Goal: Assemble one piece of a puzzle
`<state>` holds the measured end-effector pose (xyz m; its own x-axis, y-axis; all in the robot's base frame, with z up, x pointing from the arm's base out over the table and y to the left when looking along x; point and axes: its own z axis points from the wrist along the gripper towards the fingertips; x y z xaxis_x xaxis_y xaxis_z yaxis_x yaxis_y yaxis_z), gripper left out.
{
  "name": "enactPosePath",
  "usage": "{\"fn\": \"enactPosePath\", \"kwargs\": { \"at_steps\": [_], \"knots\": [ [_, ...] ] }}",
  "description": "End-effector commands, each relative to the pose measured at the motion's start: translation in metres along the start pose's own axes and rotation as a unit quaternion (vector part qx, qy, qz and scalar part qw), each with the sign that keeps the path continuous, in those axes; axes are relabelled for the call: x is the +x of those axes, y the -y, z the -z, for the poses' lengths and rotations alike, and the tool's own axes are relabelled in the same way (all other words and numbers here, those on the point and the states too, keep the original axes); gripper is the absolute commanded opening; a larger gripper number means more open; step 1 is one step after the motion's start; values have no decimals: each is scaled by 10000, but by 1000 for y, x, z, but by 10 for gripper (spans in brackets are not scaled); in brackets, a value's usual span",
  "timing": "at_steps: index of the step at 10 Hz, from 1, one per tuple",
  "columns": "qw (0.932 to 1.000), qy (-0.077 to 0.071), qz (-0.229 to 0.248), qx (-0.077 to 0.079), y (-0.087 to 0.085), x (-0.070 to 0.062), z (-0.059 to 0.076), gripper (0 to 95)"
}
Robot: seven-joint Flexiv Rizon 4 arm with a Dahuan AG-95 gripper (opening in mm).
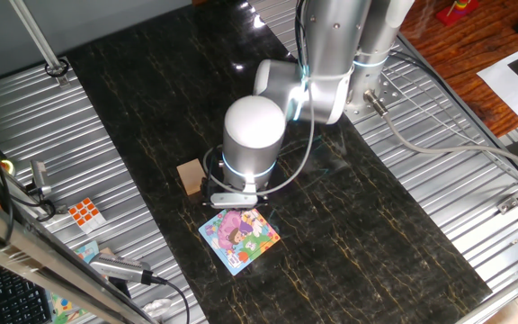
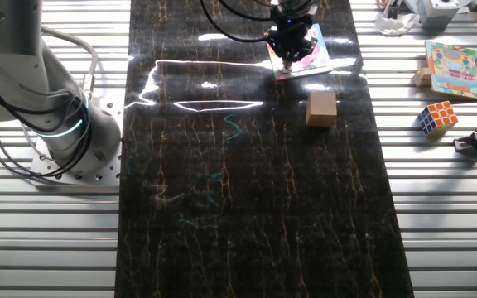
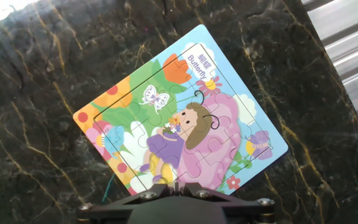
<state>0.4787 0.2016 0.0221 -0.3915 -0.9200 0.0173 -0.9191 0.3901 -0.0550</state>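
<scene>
The puzzle (image 3: 182,115) lies flat on the dark worktop (image 2: 255,207), turned like a diamond; the tool (image 3: 174,190) hangs right over its near bottom edge, almost touching; its tips look pressed close together, but I cannot tell if they hold the piece; the small piece itself is hidden; the picture looks nearly full; the wooden block (image 2: 321,108) sits near, just apart; the next move is probably straight down.

Dark marbled table (image 1: 376,225), puzzle (image 1: 239,237), wooden cube (image 1: 190,175)
</scene>
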Motion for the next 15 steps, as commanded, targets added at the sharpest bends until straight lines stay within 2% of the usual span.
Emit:
{"fn": "enactPosePath", "kwargs": {
  "at_steps": [1,5,7,10,12,15],
  "knots": [
    [9999,50,-83,-52,0,1,1,0],
    [9997,129,-194,-122,-1,0,0,0],
    [9991,188,-340,-145,-5,-7,-5,0],
    [9992,150,-354,-96,-9,-12,-13,0],
    [9990,200,-383,-125,-9,-12,-12,0],
    [9994,144,-304,-113,-7,-11,-4,0]
  ]
}}
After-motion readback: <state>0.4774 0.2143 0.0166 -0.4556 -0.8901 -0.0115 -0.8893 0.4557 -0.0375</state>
